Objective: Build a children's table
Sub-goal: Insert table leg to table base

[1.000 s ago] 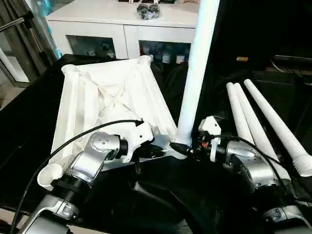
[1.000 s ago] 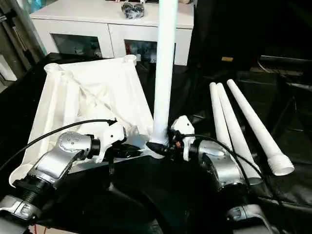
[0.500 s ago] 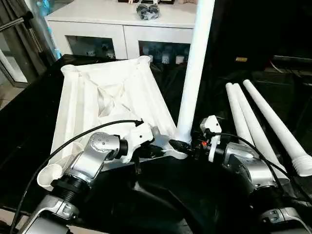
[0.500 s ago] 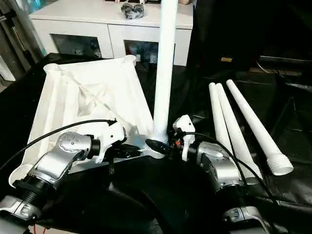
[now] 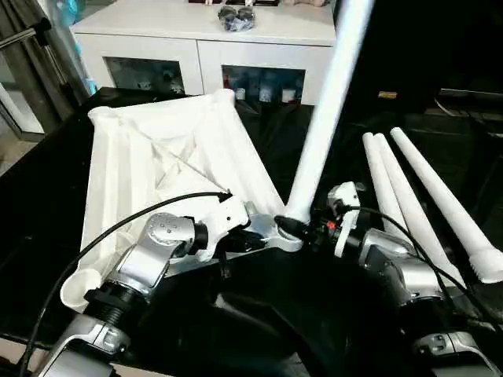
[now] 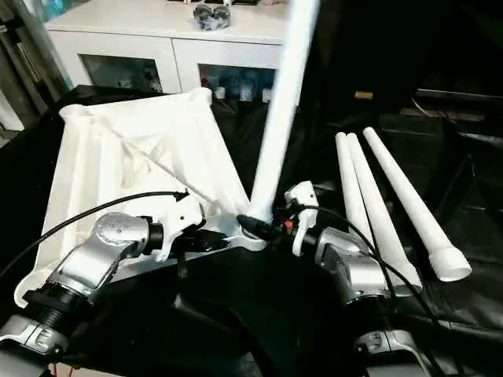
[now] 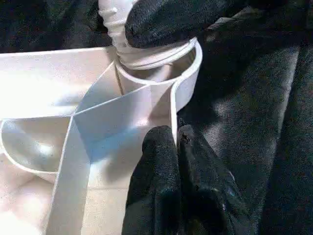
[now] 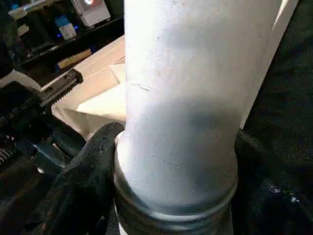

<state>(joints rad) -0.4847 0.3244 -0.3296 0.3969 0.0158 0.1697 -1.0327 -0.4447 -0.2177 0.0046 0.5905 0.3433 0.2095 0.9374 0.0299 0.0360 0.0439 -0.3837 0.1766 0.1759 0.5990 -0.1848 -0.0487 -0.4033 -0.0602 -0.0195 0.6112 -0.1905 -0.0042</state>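
Observation:
The white tabletop (image 5: 157,157) lies upside down on black cloth, ribbed underside up. One white leg (image 5: 326,118) stands in its near right corner socket (image 7: 161,63), leaning to the right at its top. My right gripper (image 5: 297,226) is shut on the base of this leg, a black finger (image 8: 93,156) on each side of the tube (image 8: 181,98). My left gripper (image 5: 253,240) is shut on the tabletop's thin rim wall just beside that socket, its fingers (image 7: 161,161) pinching the wall. Three more legs (image 5: 440,204) lie side by side on the cloth to the right.
A white cabinet (image 5: 204,39) with glass doors stands behind the tabletop, small dark objects on its top. Black cloth (image 5: 259,330) covers the work surface, bunched in front of me. A cable (image 5: 118,228) loops over my left forearm.
The standing leg has tipped from nearly upright to leaning right at its top. The tabletop's far end has swung slightly left. Both grips are unchanged.

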